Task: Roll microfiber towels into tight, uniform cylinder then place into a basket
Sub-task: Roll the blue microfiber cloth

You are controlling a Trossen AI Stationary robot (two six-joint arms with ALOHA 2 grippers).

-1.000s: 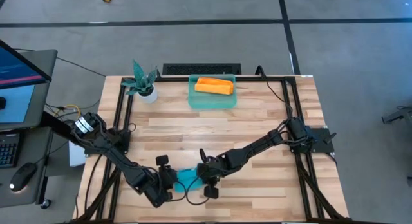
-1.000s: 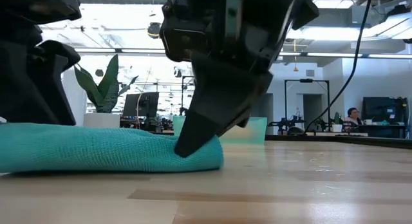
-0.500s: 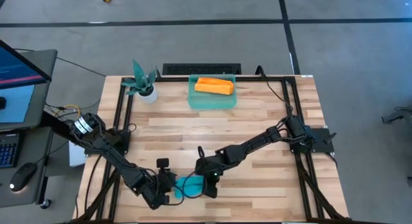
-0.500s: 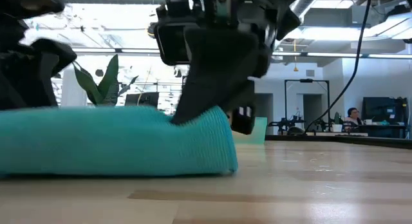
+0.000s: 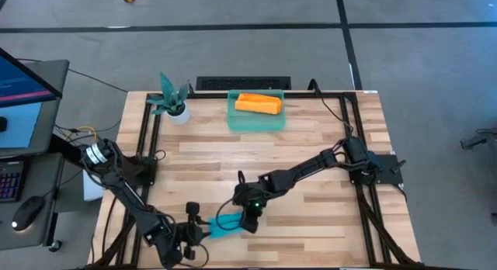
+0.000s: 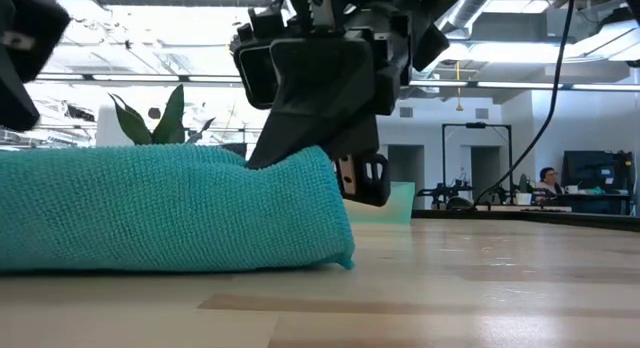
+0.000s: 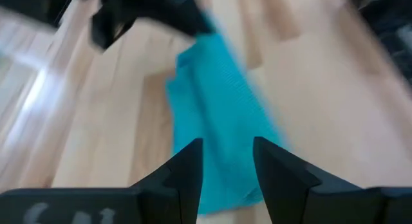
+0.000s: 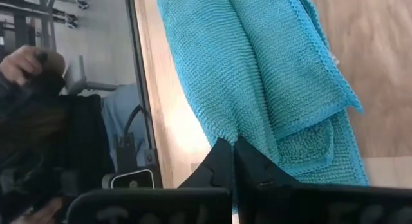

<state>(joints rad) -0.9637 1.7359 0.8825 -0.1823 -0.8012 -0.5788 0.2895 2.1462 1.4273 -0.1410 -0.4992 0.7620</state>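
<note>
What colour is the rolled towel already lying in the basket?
Orange-yellow towel, lying in the teal-green basket; clearest in the high view.

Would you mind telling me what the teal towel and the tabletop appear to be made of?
The teal towel looks like soft knitted microfiber cloth: fine looped ribs, a stitched hem, limp folds. The tabletop appears to be pale wooden planks with a smooth, faintly glossy finish, judging by its grain and seams.
</note>
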